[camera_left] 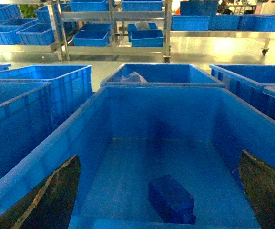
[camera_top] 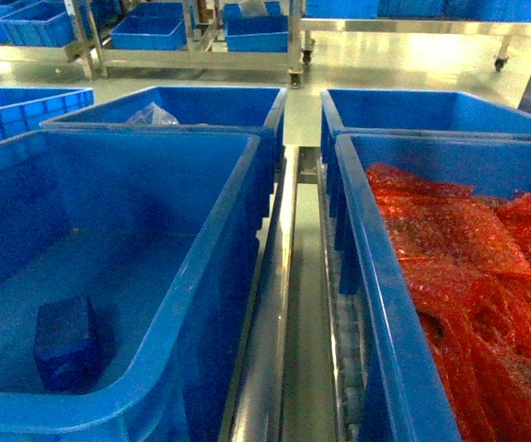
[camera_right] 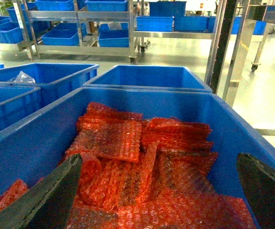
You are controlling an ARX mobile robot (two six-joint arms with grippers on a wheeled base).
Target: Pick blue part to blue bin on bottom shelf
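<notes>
The blue part (camera_top: 65, 343) is a small dark-blue block lying on the floor of the large deep blue bin (camera_top: 219, 249), near its front wall. What the bin stands on is hidden, so I cannot make out the bottom shelf. In the left wrist view the blue part (camera_left: 171, 198) lies low in the bin (camera_left: 166, 114), below and between the spread dark fingers (camera_left: 56, 195); my left gripper (camera_left: 159, 155) is open, holding nothing. My right gripper (camera_right: 159, 156) is open and empty above red bubble-wrap bags (camera_right: 127, 157). Neither gripper shows in the head view.
A like blue tote (camera_top: 375, 276) full of red bags stands to the right, with a steel rail (camera_top: 279, 304) between the two. Behind them are further blue totes (camera_top: 431, 110), one holding a clear plastic bag (camera_top: 152, 115). Steel racks (camera_top: 201, 46) with small blue bins line the back.
</notes>
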